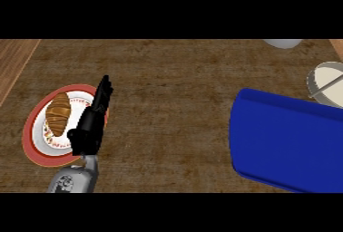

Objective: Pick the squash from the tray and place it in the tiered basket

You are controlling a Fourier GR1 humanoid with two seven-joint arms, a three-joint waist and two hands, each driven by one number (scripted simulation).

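On the left of the counter (167, 90), the left hand (90, 124) rests with straight, close-set fingers over the right rim of a plate (36, 154) holding a croissant (58, 113). At right lies a blue tray (288, 145), with a pale tiered basket (328, 84) just beyond; no squash shows, nor the right hand.

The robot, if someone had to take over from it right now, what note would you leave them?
Left hand: open, fingers straight, edge-on beside the plate holding a croissant. It holds nothing.
Right hand: not in view.
Blue tray: at the right, tilted toward the camera; no squash shows on the part that is visible.
Tiered basket: partly visible at the right edge, behind the tray; what shows of it holds no squash.
Done: nothing can be confirmed, since the squash is nowhere in sight.
Left: find the squash, grasp it and set it in the basket.
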